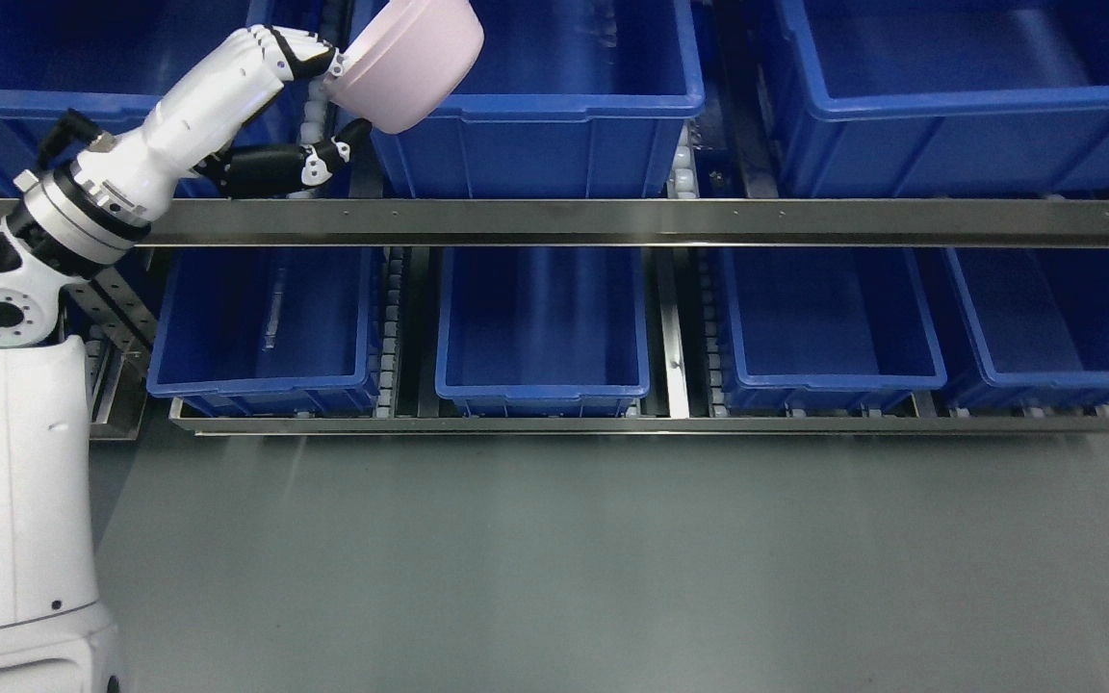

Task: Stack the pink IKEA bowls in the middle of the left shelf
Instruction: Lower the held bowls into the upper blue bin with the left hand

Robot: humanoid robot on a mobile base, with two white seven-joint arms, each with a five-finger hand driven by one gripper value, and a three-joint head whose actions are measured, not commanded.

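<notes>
Closest in is just grey floor (612, 558), then the lower shelf rail with a row of blue bins (542, 327) sitting side by side. Further back, the left hand (299, 106) (arm comes in from the lower left) is clamped on a pink bowl (410, 63), fingers over the rim, thumb underneath. The bowl's tilted, hanging over the left corner of the upper middle bin (554, 106).

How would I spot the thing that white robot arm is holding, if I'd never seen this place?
Find the upper row of big blue plastic bins above the steel shelf rail. At that row's left end, the left hand grips a tilted pale pink round bowl, the only pink thing among the blue.
</notes>
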